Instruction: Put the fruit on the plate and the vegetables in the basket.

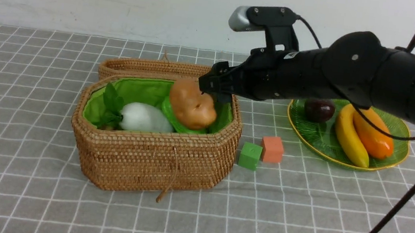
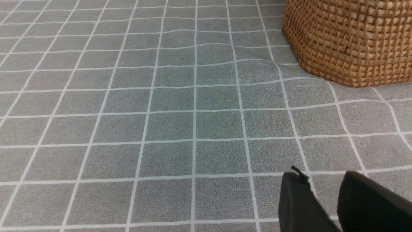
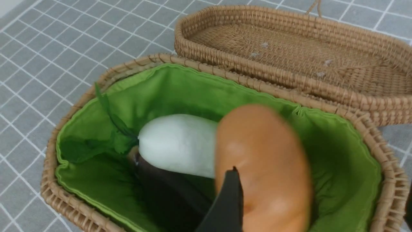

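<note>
The right gripper (image 1: pixel 210 87) hangs over the basket (image 1: pixel 155 161) with jaws spread wide, gripping nothing. The potato (image 1: pixel 192 105) sits directly beneath, blurred in the right wrist view, beside the radish (image 1: pixel 144 118). Risk: the potato may roll toward the rim, or a finger may catch it on withdrawal. The left gripper (image 2: pixel 325 206) is part open, empty, near the tablecloth (image 2: pixel 161 112)
</note>
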